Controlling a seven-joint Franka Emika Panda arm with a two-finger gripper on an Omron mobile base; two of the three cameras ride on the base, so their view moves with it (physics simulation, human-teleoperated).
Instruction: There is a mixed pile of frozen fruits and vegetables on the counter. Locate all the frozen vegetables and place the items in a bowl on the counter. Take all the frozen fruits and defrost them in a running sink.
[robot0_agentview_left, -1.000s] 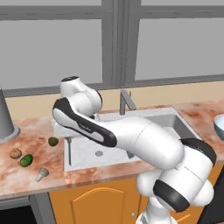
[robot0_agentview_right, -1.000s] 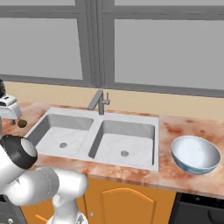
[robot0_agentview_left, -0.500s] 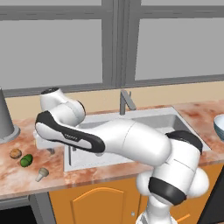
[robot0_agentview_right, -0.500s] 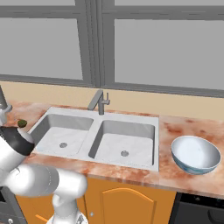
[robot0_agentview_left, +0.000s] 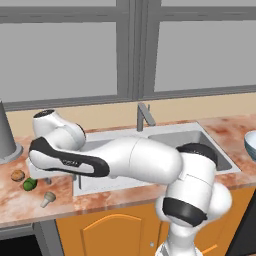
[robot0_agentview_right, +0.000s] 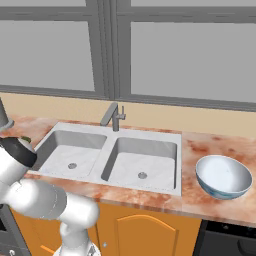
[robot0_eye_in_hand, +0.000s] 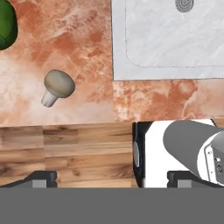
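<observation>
The white arm stretched low to the left over the reddish-pink marbled counter (robot0_agentview_left: 20, 200), its gripper (robot0_eye_in_hand: 111, 179) spread wide and empty. The beige mushroom (robot0_eye_in_hand: 57, 86) lay beside the bright green piece (robot0_eye_in_hand: 6, 24), near the white sink (robot0_agentview_right: 112, 156). The pale white-blue bowl (robot0_agentview_right: 223, 176) stood far right.

Green piece (robot0_eye_in_hand: 6, 25) cut by the hand view's left edge; its full shape cannot be told. Bowl (robot0_agentview_left: 251, 144) cut by the left base view's right edge. Grey pot (robot0_agentview_left: 6, 135) cut at the left edge there. Arm hides the sink's (robot0_agentview_left: 172, 145) left basin.
</observation>
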